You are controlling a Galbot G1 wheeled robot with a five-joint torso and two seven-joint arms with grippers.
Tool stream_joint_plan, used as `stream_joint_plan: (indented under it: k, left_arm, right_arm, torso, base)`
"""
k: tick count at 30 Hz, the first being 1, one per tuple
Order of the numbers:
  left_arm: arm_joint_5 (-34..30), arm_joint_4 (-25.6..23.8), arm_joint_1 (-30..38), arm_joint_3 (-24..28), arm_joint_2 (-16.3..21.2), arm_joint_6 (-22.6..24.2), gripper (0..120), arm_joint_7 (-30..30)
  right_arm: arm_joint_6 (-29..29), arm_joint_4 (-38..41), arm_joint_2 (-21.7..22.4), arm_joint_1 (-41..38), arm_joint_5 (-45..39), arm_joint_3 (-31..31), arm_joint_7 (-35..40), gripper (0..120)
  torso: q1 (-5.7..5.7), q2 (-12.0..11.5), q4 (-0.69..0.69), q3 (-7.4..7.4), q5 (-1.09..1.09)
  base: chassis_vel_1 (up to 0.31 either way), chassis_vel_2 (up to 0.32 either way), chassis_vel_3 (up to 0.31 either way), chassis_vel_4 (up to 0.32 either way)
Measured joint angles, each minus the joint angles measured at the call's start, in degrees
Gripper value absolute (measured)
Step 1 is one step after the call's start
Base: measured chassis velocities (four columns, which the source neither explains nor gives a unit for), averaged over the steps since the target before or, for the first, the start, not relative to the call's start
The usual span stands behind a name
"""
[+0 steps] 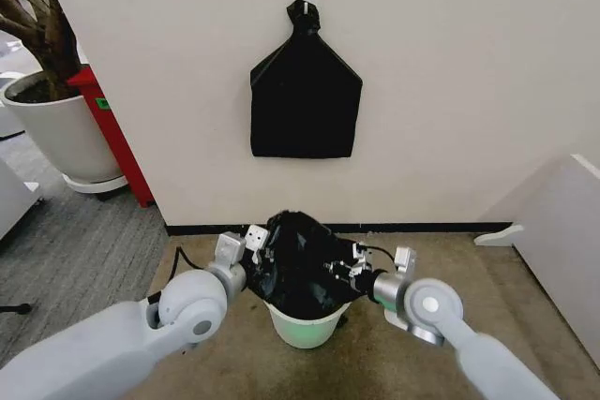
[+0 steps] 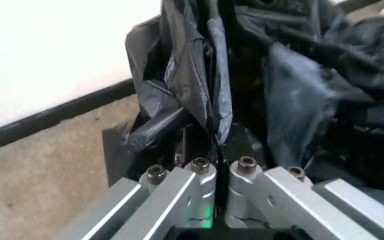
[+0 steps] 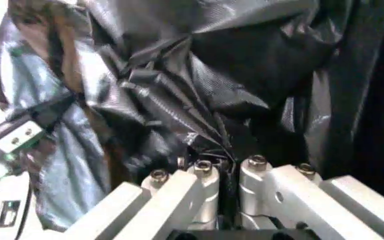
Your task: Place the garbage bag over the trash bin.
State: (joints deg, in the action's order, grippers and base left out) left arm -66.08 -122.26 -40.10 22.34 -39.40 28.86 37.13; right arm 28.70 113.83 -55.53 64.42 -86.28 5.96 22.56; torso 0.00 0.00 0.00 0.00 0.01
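The crinkled, glossy black plastic garbage bag (image 1: 300,264) sits at lower centre over the small round cream-white plastic trash bin (image 1: 307,325). The left gripper (image 1: 260,248) and right gripper (image 1: 349,272) flank it, jaws clenched on its film.

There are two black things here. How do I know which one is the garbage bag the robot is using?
Look down from the wall to the carpet, where a small cream trash bin stands. The garbage bag is the crinkly, shiny black plastic bunched over it, pinched by the left gripper and right gripper. The other black bundle hangs flat and smooth on the wall.
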Motion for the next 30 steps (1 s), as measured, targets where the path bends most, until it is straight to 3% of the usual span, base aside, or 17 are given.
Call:
stream_joint_plan:
  k: [3, 9, 11, 15, 19, 30]
  left_arm:
    - [-1.7, -1.4, 0.4, -1.2, 0.1, 0.1, 0, 0.6]
    - [-6.4, -6.1, -1.0, -9.6, 3.1, 1.5, 0, 0.8]
    - [-8.5, -9.1, -5.7, -17.8, 6.7, 3.0, 0, 0.8]
    - [-8.7, -12.0, -16.2, -25.9, 12.4, 3.6, 0, 0.5]
    - [-7.4, -13.0, -23.1, -26.4, 13.3, 3.3, 0, 0.3]
    - [-5.2, -9.8, -27.4, -23.3, 10.2, 3.1, 0, 1.7]
  right_arm:
    - [-0.2, 3.6, 1.0, 1.1, -1.8, 1.8, 2.6, 0]
    - [-1.4, 13.7, 3.3, 2.2, -8.0, 5.3, 13.2, 0]
    - [-1.9, 19.4, 3.9, 2.2, -12.1, 5.7, 24.1, 0]
    - [-3.1, 24.9, 3.8, 3.0, -17.6, 5.4, 37.8, 0]
    - [-3.8, 26.2, 3.5, 6.3, -15.6, 5.3, 39.7, 0]
    - [-6.7, 24.7, -0.2, 13.9, -10.2, 5.6, 43.4, 0]
  torso:
    - [0.00, 0.0, -0.02, 0.00, -0.01]
    - [0.00, 0.0, -0.01, 0.00, -0.01]
    - [0.00, 0.0, -0.01, 0.00, -0.01]
    - [0.00, 0.0, 0.02, -0.01, 0.01]
    - [0.00, 0.0, 0.03, -0.01, -0.03]
    - [0.00, 0.0, -0.01, -0.01, 0.00]
  base:
    - [0.000, 0.000, 0.000, 0.000]
    - [0.000, 0.000, 0.000, 0.000]
    - [0.000, 0.000, 0.000, 0.000]
    - [0.000, 0.000, 0.000, 0.000]
    - [0.000, 0.000, 0.000, 0.000]
    - [0.000, 0.000, 0.000, 0.000]
